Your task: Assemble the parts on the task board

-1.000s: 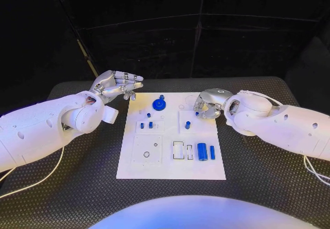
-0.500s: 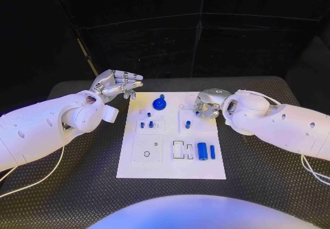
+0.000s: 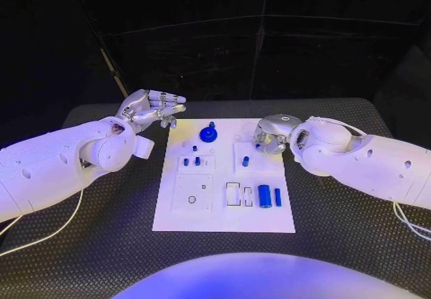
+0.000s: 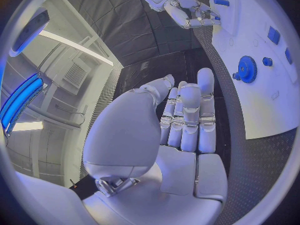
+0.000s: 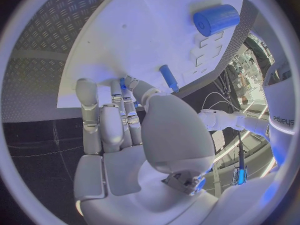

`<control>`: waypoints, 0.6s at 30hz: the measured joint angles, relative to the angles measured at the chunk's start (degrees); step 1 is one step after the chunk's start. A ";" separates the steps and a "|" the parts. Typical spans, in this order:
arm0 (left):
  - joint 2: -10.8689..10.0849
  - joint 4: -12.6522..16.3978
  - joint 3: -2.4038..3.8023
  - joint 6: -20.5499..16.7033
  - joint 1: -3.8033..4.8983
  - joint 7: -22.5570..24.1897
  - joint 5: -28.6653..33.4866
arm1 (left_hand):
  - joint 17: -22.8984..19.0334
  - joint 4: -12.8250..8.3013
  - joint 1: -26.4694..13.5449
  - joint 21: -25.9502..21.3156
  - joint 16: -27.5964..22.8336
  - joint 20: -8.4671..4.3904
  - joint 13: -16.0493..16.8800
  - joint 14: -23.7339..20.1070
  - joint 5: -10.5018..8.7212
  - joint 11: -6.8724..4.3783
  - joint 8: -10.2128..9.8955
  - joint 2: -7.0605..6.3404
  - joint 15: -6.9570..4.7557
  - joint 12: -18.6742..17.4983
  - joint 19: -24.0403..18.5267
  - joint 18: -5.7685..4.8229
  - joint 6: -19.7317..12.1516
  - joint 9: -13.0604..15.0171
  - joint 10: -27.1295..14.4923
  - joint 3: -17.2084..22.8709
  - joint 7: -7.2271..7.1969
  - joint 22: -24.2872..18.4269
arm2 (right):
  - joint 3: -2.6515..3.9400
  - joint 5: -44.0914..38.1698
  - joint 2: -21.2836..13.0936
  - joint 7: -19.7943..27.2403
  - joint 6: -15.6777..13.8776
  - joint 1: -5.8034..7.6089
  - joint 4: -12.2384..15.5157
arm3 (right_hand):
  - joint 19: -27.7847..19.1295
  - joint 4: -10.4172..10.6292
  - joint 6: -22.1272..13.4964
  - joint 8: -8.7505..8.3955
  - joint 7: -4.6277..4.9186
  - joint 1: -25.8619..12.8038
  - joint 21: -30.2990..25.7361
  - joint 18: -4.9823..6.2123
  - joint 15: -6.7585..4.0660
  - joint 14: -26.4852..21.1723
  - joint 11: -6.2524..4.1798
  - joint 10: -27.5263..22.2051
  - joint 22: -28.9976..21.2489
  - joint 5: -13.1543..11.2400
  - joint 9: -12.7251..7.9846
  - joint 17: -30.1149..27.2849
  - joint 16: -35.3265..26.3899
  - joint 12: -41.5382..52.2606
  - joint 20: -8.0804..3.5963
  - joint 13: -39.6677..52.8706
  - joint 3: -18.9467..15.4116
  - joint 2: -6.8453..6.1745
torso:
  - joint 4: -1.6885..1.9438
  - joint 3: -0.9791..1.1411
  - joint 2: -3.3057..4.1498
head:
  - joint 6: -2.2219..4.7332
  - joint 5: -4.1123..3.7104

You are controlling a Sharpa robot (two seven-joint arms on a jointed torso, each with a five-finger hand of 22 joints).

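Note:
The white task board lies in the middle of the table. A blue gear stands at its far edge, with small blue pegs just nearer and one more peg to their right. A thick blue cylinder and a thin blue rod lie at the near right. My right hand hovers over the board's far right corner with its fingers curled. In the right wrist view a small blue peg shows pinched between thumb and fingers. My left hand is raised beyond the far left corner, fingers drawn together on nothing.
Ribbed black matting covers the table round the board. White cables trail beside my right arm and others beside my left. Empty slots and a recessed square mark the board's near half.
My right hand has lifted slightly and drawn a little toward the board's far right corner. My left hand has stayed in place.

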 measured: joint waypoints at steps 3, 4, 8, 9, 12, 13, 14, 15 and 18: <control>-0.08 -0.01 0.00 -0.03 0.00 0.00 0.01 | 0.00 0.00 0.00 0.00 0.00 0.00 0.00 0.00 0.00 0.00 0.00 0.00 0.00 0.00 0.00 0.00 0.00 0.00 0.00 0.00 0.00 0.00 | -0.07 -0.33 -0.70 -0.28 -0.39 -0.13 0.86 | 0.00 -0.02 0.21 -0.20 -0.19 0.15 0.06 0.01 0.00 0.00 0.00 0.00 0.22 -0.01 -0.20 0.16 0.22 -0.01 0.00 -0.01 0.02 0.15 | -0.01 0.03 -0.02 | 0.00 0.05; -0.09 -0.03 0.00 -0.04 0.00 0.00 0.02 | 0.00 0.00 0.00 0.00 0.00 0.00 0.00 0.00 0.00 0.00 0.00 0.00 0.00 0.00 0.00 0.00 0.00 0.00 0.00 0.00 0.00 0.00 | -0.08 -0.41 -0.88 -0.35 -0.54 -0.14 1.10 | 0.00 -0.01 0.23 -0.22 -0.17 0.17 0.23 0.01 0.00 0.00 0.00 0.00 0.24 -0.01 -0.24 0.16 0.22 -0.01 0.00 0.01 0.02 0.17 | -0.01 0.03 -0.02 | 0.00 0.06; -0.12 -0.11 0.00 -0.09 0.00 0.00 0.03 | -0.11 0.00 0.00 0.00 -0.23 0.00 0.00 -0.20 0.00 0.00 0.00 0.00 0.20 0.00 0.00 -0.01 0.20 0.00 0.00 0.00 0.20 0.00 | -0.08 -0.62 -1.53 -0.52 -1.29 -0.15 2.17 | 0.00 -0.17 0.40 -0.01 -0.02 0.24 0.31 0.01 0.00 0.00 0.00 0.00 0.44 -0.01 -0.20 0.26 0.22 -0.01 0.00 0.02 0.18 0.23 | -0.01 0.03 -0.05 | 0.02 0.10; -0.12 -0.15 0.00 -0.10 0.00 0.00 0.04 | -0.15 0.00 0.00 -0.02 -0.23 0.00 0.00 -0.20 0.00 0.00 0.00 0.00 0.20 0.00 0.00 -0.01 0.21 0.00 0.00 0.00 0.20 0.00 | -0.08 -0.67 -1.82 -0.55 -1.60 -0.15 2.57 | 0.00 -0.17 0.41 0.00 -0.01 0.24 0.48 0.01 0.00 0.00 0.00 0.00 0.52 -0.01 -0.14 0.29 0.22 0.00 0.00 0.02 0.18 0.23 | -0.02 0.03 -0.05 | 0.05 0.11; -0.12 -0.25 0.00 -0.13 0.00 0.00 0.04 | -0.27 -0.16 0.00 -0.23 -0.23 0.00 0.00 -0.20 0.00 0.00 0.00 0.00 0.20 0.00 0.00 -0.01 0.20 0.00 0.00 -0.16 0.20 -0.01 | -0.03 -0.72 -2.49 -0.56 -2.37 -0.15 3.52 | 0.00 -0.31 0.85 0.44 0.21 0.24 0.52 0.01 0.00 0.00 0.00 0.00 0.53 0.00 0.21 0.35 0.46 0.00 0.00 0.03 0.32 0.23 | -0.02 0.02 -0.08 | 0.13 0.11; -0.12 -0.29 0.00 -0.14 0.00 0.00 0.04 | -0.34 -0.16 0.00 -0.23 -0.23 0.00 0.00 -0.20 0.00 0.00 0.00 0.00 0.20 0.00 0.00 -0.01 0.20 0.00 0.00 -0.16 0.20 -0.05 | -0.03 -0.72 -2.68 -0.56 -2.61 -0.15 3.83 | 0.00 -0.31 0.90 0.26 0.25 0.24 0.52 0.01 0.00 0.00 0.00 0.00 0.53 0.00 0.12 0.35 0.46 0.00 0.00 0.03 0.32 0.23 | -0.02 0.01 -0.08 | 0.14 0.12; -0.12 -0.35 0.00 -0.15 0.00 0.00 0.04 | -0.35 -0.16 0.00 -0.23 -0.23 0.00 -0.01 -0.20 0.00 0.00 0.00 0.00 0.20 0.00 0.00 -0.01 0.20 0.01 0.00 -0.16 0.21 -0.06 | -0.02 -0.72 -2.95 -0.56 -2.95 -0.15 4.26 | 0.00 -0.16 0.90 0.21 0.25 0.24 0.52 0.01 0.00 0.00 0.00 0.00 0.68 0.00 0.02 0.48 0.46 0.00 0.00 0.03 0.48 0.23 | -0.02 0.01 -0.08 | 0.16 0.12; -0.12 -0.38 0.00 -0.16 0.00 0.00 0.05 | -0.35 -0.16 0.00 -0.23 -0.23 0.00 -0.01 -0.20 0.00 0.00 0.00 0.00 0.20 0.00 0.00 -0.01 0.20 0.00 0.00 -0.16 0.20 -0.06 | 0.00 -0.72 -3.19 -0.56 -3.20 -0.15 4.64 | 0.00 -0.16 0.90 0.21 0.26 0.24 0.52 0.01 0.00 0.00 0.00 0.00 0.75 0.00 -0.04 0.53 0.46 0.00 0.00 0.03 0.48 0.23 | -0.02 -0.01 -0.08 | 0.18 0.11; -0.11 -0.45 0.00 -0.20 -0.01 0.00 0.05 | -0.46 -0.16 0.00 -0.23 -0.46 0.00 -0.01 -0.38 0.00 0.00 0.00 0.00 0.02 0.00 0.00 -0.01 0.20 0.00 0.00 -0.16 0.20 -0.06 | 0.08 -0.64 -3.98 -0.52 -3.97 -0.14 5.90 | 0.00 -0.16 0.90 0.21 0.26 0.24 0.85 0.02 0.00 0.00 0.00 0.00 0.87 0.00 -0.06 0.62 0.46 0.00 0.00 0.03 0.48 0.23 | -0.02 -0.03 -0.08 | 0.21 0.11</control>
